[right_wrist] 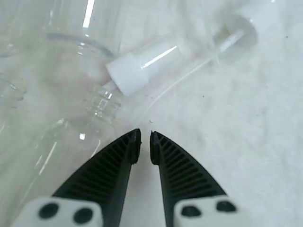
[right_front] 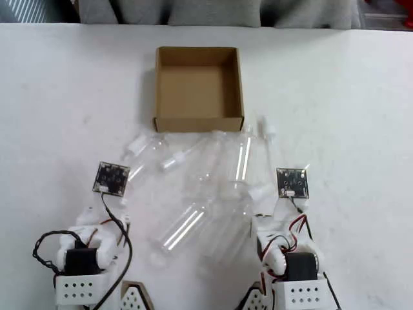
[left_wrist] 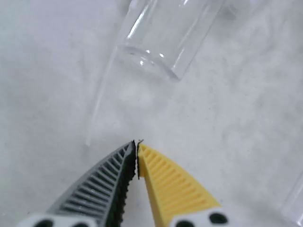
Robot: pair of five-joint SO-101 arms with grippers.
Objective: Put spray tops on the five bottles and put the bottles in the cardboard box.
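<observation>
High view: the cardboard box (right_front: 198, 87) sits open side up at the far middle of the table (right_front: 361, 97), probably so either arm can drop bottles in. The clear bottles (right_front: 181, 227) lie on their sides between the box and the arms, none inside.

Left wrist view: the left gripper (left_wrist: 138, 144) hangs low over the table, fingers pressed together on nothing; a bottle base (left_wrist: 163, 38) lies just ahead.

Right wrist view: the right gripper (right_wrist: 144, 137) has its fingers almost touching and holds nothing. It points at a threaded bottle neck (right_wrist: 102, 106) with a white spray top (right_wrist: 130, 71) loose beside it, a likely first pair to join
</observation>
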